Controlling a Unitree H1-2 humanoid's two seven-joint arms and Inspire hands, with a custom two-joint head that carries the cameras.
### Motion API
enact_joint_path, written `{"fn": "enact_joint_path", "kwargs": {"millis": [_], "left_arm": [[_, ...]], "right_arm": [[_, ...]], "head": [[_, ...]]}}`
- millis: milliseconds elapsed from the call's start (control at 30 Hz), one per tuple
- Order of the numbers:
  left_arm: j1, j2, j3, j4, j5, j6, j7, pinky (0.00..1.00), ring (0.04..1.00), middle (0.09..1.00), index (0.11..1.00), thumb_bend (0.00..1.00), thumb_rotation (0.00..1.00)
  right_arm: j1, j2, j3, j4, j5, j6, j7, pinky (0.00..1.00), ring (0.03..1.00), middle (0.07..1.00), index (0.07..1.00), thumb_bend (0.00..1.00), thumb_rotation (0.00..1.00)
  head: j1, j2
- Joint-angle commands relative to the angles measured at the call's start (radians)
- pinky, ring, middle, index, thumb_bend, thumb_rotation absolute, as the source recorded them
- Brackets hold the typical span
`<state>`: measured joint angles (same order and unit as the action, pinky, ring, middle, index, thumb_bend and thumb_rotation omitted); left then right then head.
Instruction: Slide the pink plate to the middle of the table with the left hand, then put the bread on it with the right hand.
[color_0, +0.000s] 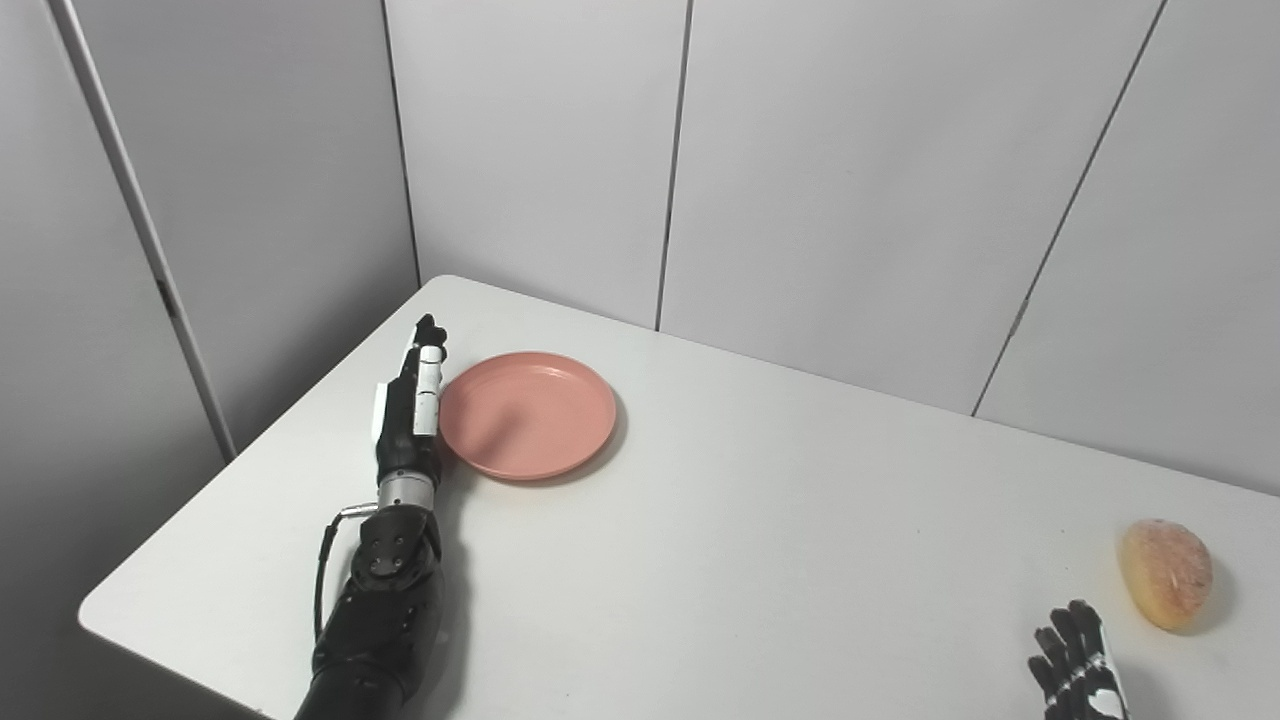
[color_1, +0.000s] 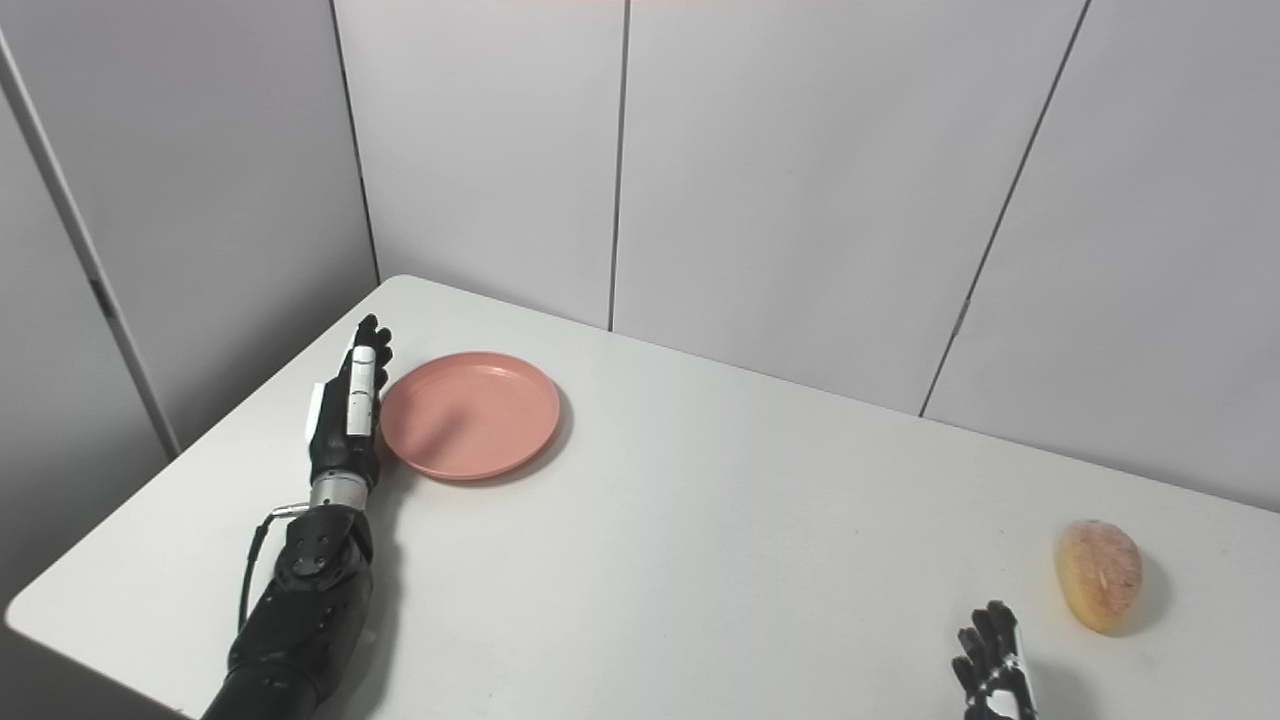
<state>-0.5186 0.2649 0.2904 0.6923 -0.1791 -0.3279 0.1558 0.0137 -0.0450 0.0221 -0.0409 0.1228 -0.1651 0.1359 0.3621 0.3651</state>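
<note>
Pink plate (color_0: 527, 414) sits left of frame centre on the white table (color_0: 760, 540); it looks like light, rigid, slick plastic, so it should slide easily from an edge push, no grip needed. Left hand (color_0: 410, 400) is flat, fingers straight, holding nothing, against the plate's left rim. Bread (color_0: 1165, 573), lower right, looks soft and light, so cup it round the sides; right hand (color_0: 1080, 665) beside it has spread, empty fingers.

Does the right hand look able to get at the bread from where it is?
Probably yes: the right hand sits just beside the bread, fingers apart, with only bare table between them.
</note>
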Motion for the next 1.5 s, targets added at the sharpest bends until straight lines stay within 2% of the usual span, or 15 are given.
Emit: {"fn": "enact_joint_path", "kwargs": {"millis": [0, 333, 433, 600, 733, 1033, 1467], "left_arm": [[-0.01, -0.027, -0.012, 0.01, -0.011, 0.008, -0.019, 1.0, 0.968, 0.947, 0.94, 0.71, 1.0], [-0.013, -0.068, -0.036, -0.008, -0.01, 0.02, -0.028, 1.0, 0.944, 0.93, 0.925, 0.75, 1.0], [-0.013, -0.085, -0.044, -0.019, -0.014, 0.028, -0.026, 0.96, 0.92, 0.912, 0.913, 0.73, 1.0], [-0.004, -0.119, -0.066, -0.074, -0.028, 0.085, -0.055, 0.95, 0.894, 0.88, 0.888, 0.72, 1.0], [-0.007, -0.134, -0.084, -0.082, -0.013, 0.099, -0.065, 0.92, 0.869, 0.858, 0.875, 0.73, 1.0], [0.001, -0.167, -0.131, -0.127, -0.001, 0.145, -0.077, 0.91, 0.876, 0.861, 0.867, 0.74, 1.0], [-0.016, -0.215, -0.163, -0.116, 0.005, 0.129, -0.104, 0.92, 0.885, 0.873, 0.867, 0.73, 1.0]], "right_arm": [[-0.008, 0.003, 0.0, -0.03, 0.0, -0.01, -0.003, 1.0, 1.0, 1.0, 1.0, 0.61, 0.98], [-0.005, 0.004, 0.002, -0.043, -0.016, -0.003, -0.008, 1.0, 1.0, 1.0, 1.0, 0.61, 0.98], [-0.005, 0.003, 0.003, -0.04, -0.022, -0.011, -0.008, 1.0, 1.0, 1.0, 1.0, 0.58, 0.99], [-0.005, 0.001, 0.0, -0.041, -0.023, -0.012, -0.008, 1.0, 1.0, 0.994, 1.0, 0.56, 0.99], [-0.004, -0.003, 0.002, -0.045, -0.015, -0.007, -0.001, 1.0, 1.0, 1.0, 1.0, 0.54, 0.99], [-0.002, 0.001, 0.0, -0.054, -0.016, 0.003, -0.007, 1.0, 1.0, 0.993, 0.992, 0.52, 0.98], [-0.003, 0.01, 0.006, -0.069, -0.031, 0.019, -0.025, 1.0, 1.0, 0.985, 0.985, 0.52, 0.95]], "head": [[0.0, 0.002], [-0.005, 0.006], [-0.005, 0.006], [-0.005, 0.011], [-0.008, 0.014], [-0.017, 0.022], [-0.044, 0.028]]}}
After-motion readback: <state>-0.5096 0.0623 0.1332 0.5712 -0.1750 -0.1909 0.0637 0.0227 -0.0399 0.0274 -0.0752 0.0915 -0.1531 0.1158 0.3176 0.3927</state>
